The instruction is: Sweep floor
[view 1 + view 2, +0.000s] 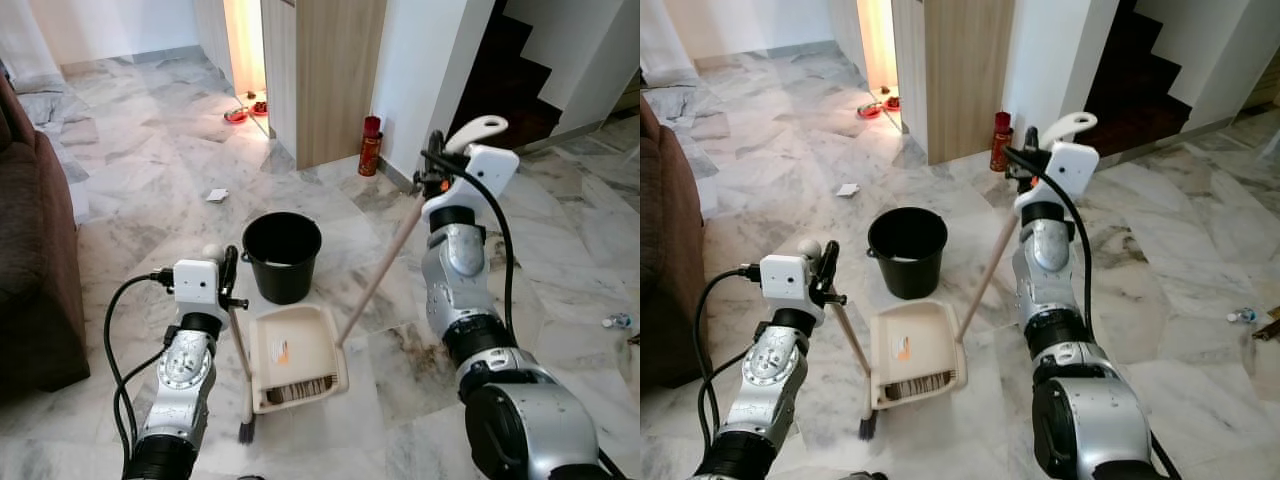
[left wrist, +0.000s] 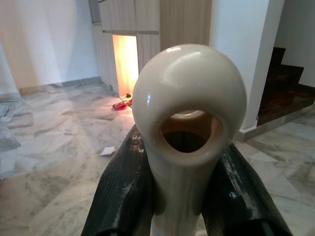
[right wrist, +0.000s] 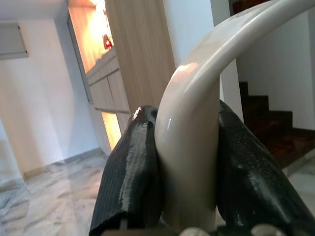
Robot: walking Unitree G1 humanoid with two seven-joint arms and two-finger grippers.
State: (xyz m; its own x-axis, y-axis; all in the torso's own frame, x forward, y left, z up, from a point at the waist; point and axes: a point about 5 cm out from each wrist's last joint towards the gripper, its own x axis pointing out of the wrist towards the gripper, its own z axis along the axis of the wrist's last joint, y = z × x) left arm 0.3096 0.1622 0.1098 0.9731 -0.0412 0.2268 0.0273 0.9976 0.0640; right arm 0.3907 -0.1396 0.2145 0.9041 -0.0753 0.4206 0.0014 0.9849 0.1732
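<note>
My left gripper (image 1: 229,272) is shut on the top of a cream broom handle (image 2: 189,113) that has a loop at its end. The thin handle slants down to a small dark brush head (image 1: 245,431) on the marble floor. Beside it a cream dustpan (image 1: 295,352) rests flat on the floor, with a dark strip along its front lip. Its long pole (image 1: 378,272) rises to the right, where my raised right gripper (image 1: 436,172) is shut on the curved cream grip (image 3: 189,128).
A black bucket (image 1: 282,255) stands just behind the dustpan. A brown sofa (image 1: 30,270) lies on the left, and a wooden cabinet (image 1: 330,70) and a red bottle (image 1: 370,146) are ahead. A paper scrap (image 1: 217,195) lies beyond the bucket, and there is a dirty patch (image 1: 420,350) by the pan.
</note>
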